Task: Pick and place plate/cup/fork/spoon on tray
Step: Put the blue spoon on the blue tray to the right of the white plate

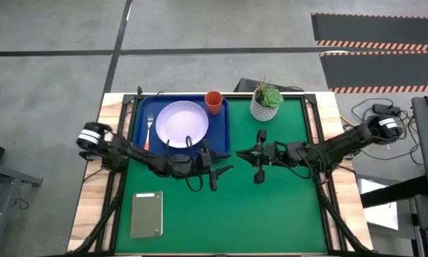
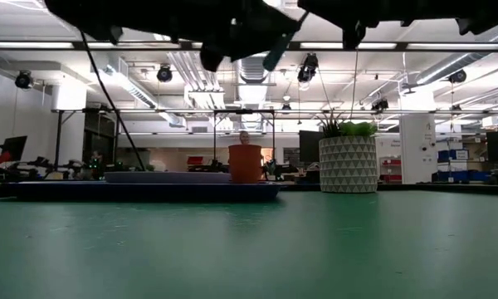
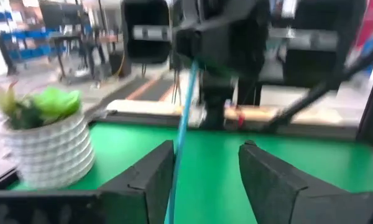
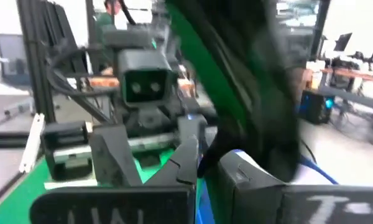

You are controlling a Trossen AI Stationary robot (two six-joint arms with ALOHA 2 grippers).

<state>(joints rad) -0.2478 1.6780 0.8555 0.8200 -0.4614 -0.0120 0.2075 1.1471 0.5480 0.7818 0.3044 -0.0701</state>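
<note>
From above, the tray (image 1: pixel 138 123) lies at the table's (image 1: pixel 285 207) far left, with the plate (image 1: pixel 181 123) inside it, the fork (image 1: pixel 149 133) beside the plate toward the tray's left rim and the cup (image 1: pixel 213 102) in its far right corner; the left gripper (image 1: pixel 215 169) and right gripper (image 1: pixel 260 153) face each other mid-table, just off the tray's near right corner, with the white plant pot (image 1: pixel 267 102) beyond them and bare green mat along the near edge, apart from a grey-green slab (image 1: pixel 146 213) at the near left. At table height, the cup (image 2: pixel 245 163) stands above the tray's (image 2: pixel 149 190) rim, the pot (image 2: pixel 349 164) sits well to its right, and both arms hang clear above open mat. In the left wrist view, the left gripper's (image 3: pixel 202 180) fingers are spread with the spoon's (image 3: pixel 180 134) light blue handle running between them, though whether they grasp it I cannot tell, while in the right wrist view the right gripper (image 4: pixel 205 165) looks nearly closed, with blur hiding what it holds.
</note>
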